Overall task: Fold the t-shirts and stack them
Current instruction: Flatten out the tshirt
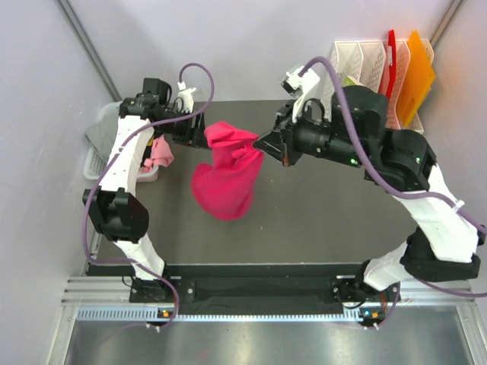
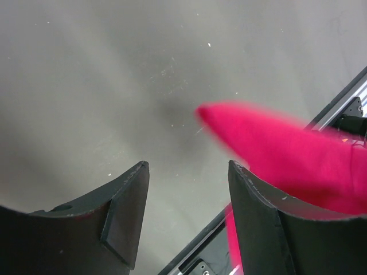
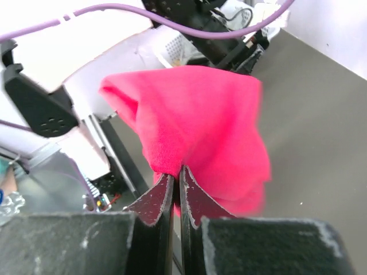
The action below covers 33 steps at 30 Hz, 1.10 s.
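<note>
Seen from above, the left gripper (image 1: pixel 199 135) seems to meet the crimson t-shirt (image 1: pixel 224 179), yet its wrist camera shows the jaws spread on nothing, with cloth only beside one finger. The right gripper (image 1: pixel 262 144) is pinched tight on a fold of that shirt. It hangs bunched and crumpled, a teardrop over the dark table (image 1: pixel 327 220).

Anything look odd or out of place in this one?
Yes. The crimson t-shirt hangs bunched above the table, pinched only by the right hand. The left hand is open beside it, with no cloth in its grasp, so the shirt is not spread.
</note>
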Tool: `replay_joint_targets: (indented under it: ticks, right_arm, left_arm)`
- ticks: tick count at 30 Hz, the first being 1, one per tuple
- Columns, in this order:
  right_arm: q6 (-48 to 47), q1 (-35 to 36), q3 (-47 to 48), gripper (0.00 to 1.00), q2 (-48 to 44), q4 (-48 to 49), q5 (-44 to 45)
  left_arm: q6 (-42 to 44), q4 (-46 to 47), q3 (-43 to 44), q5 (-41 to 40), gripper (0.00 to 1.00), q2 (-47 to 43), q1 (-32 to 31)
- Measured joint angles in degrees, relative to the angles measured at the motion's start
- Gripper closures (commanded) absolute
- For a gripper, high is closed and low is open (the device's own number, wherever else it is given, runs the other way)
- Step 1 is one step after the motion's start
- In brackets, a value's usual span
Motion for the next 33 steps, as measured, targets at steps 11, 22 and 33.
replay_joint_targets:
  ticks: [11,22,33]
  right_arm:
    - [3.76,-5.88,-27.32,1.00,-13.07,1.92,8.00]
    - [9.51,-22.64,-43.76,0.13,-6.10,-2.21,10.84]
    - [7.98,-21.18,-36.20,0.22,1.95,-5.68,10.99]
  left_arm:
    - [-0.81,0.61,2.16,0.00,0.39,1.33,0.00]
    - [0.02,0.68,2.43,-0.33,0.38,1.66,-1.27]
    - [6.62,-0.28,2.40,-4.37,0.38,1.68,-11.26]
